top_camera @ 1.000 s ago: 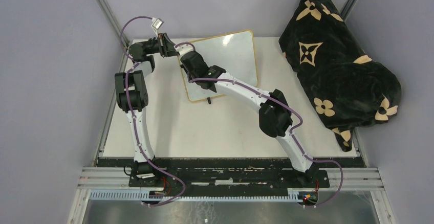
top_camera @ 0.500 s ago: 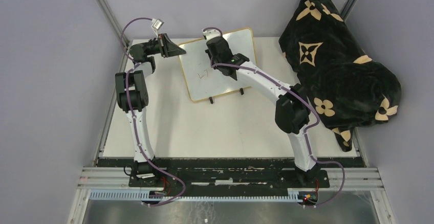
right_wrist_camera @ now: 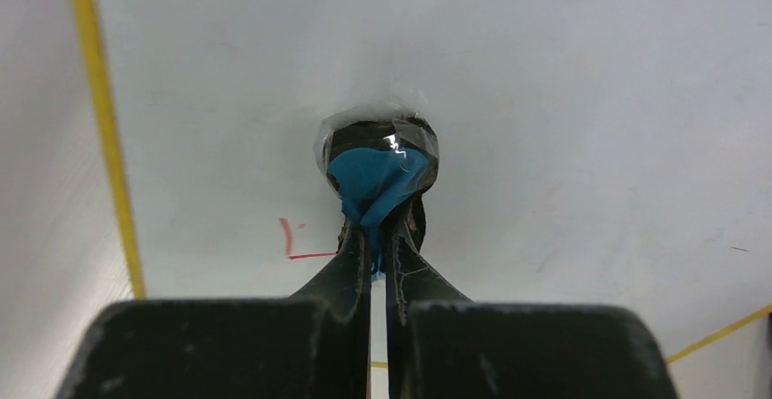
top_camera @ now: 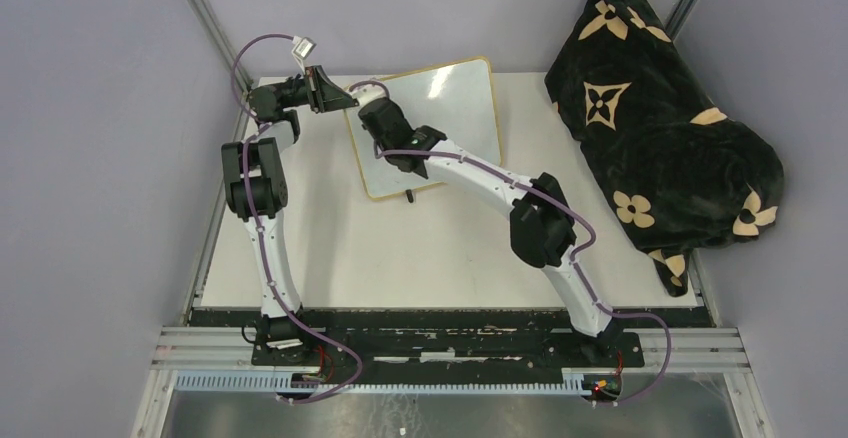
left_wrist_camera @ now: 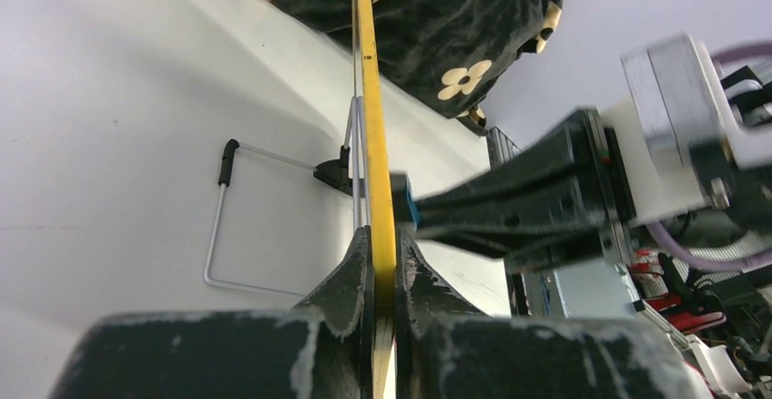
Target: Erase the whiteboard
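Observation:
The whiteboard (top_camera: pixel 450 108) stands tilted on the table at the back, with a yellow frame and small black feet. My left gripper (top_camera: pixel 335 93) is shut on its left frame edge (left_wrist_camera: pixel 378 189), seen edge-on in the left wrist view. My right gripper (top_camera: pixel 375 123) is shut on a blue eraser wad with a dark pad (right_wrist_camera: pixel 378 167), pressed against the board face (right_wrist_camera: pixel 564 98). A short red mark (right_wrist_camera: pixel 296 240) shows on the board just left of the fingers (right_wrist_camera: pixel 350 267). In the top view the right arm covers the board's left part.
A black blanket with tan flower patterns (top_camera: pixel 660 118) is heaped at the table's right side and shows behind the board in the left wrist view (left_wrist_camera: pixel 437 16). The board's wire stand (left_wrist_camera: pixel 223 226) rests on the white table (top_camera: pixel 400 248).
My right gripper swept from the board's left part to its upper middle, then back to the left part. The left gripper has kept its hold on the frame.

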